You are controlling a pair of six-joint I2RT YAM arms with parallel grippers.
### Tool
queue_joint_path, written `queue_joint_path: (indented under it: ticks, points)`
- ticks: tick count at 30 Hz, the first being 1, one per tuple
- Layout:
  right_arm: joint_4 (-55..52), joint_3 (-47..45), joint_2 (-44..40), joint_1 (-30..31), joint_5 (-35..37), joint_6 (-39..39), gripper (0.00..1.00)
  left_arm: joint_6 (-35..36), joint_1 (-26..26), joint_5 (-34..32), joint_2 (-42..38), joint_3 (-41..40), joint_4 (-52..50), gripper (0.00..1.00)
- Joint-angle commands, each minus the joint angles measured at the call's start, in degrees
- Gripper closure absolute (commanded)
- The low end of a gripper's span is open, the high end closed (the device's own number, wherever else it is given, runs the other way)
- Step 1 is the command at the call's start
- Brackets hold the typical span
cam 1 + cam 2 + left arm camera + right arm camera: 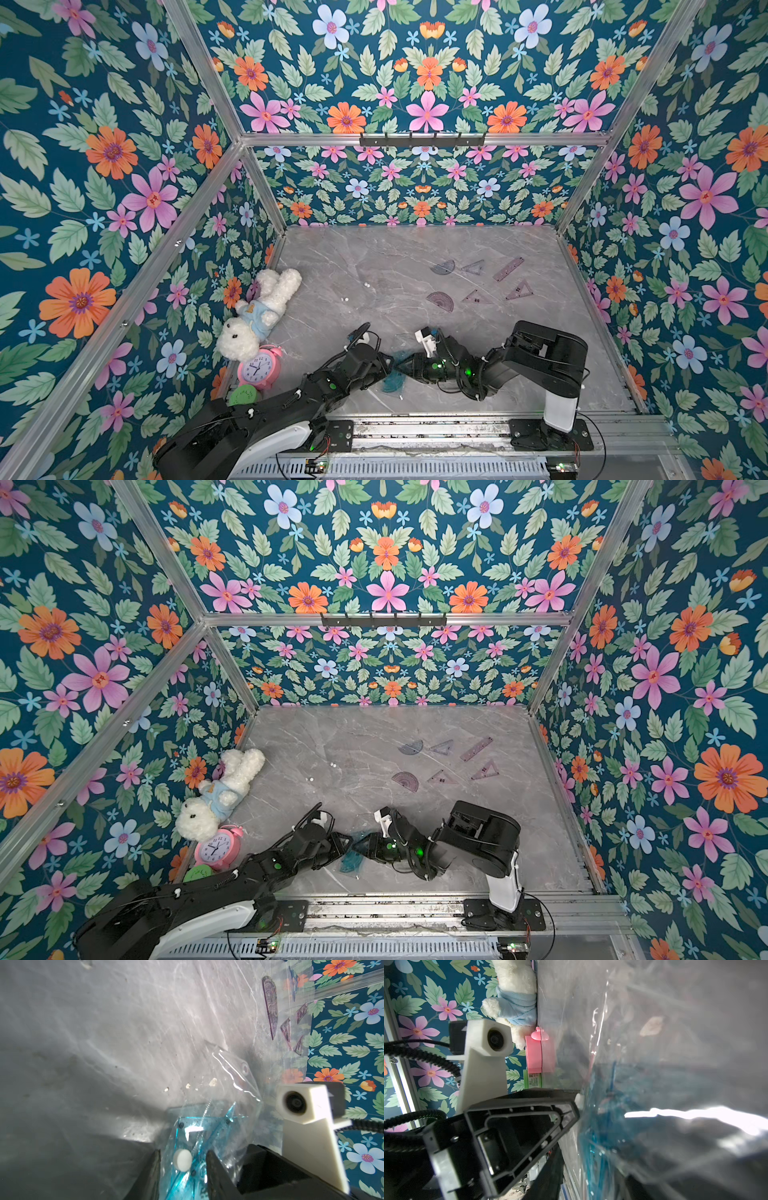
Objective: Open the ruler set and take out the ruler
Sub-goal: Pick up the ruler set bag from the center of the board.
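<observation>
Hour numerals — small, barely legible — on the pink alarm clock (pixel 258 368)

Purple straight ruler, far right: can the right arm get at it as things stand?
Probably yes: only flat purple pieces lie between the purple ruler and the right end effector, though that is at the ruler set now.

Left pincer (pixel 387 364) opposite right pincer (pixel 410 365)

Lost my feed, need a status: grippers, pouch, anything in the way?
Status: left gripper part open at pouch; right gripper at it, grip unclear. Inside, blue rulers. Plastic blankets right wrist view.
</observation>
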Motion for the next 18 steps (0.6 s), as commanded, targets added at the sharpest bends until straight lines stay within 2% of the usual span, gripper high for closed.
queue_joint_path:
  ticks: [1, 11, 18]
  points:
    - [-1.07, 0.58, -1.08, 0.16, 0.88, -0.50, 0.64, 0.12, -0.03, -0.95, -0.54, -0.01, -1.77, 0.61]
    - [-2.86, 0.75, -1.72, 0.16, 1.47, -0.69, 0.86, -1.35, -0.03, -3.54, -4.23, 0.00, -3.39, 0.59]
    - [-5.69, 1.63, -2.64, 0.15, 1.40, -1.56, 0.93, -1.57, -0.03, -4.55, -6.96, -0.03, -4.54, 0.56]
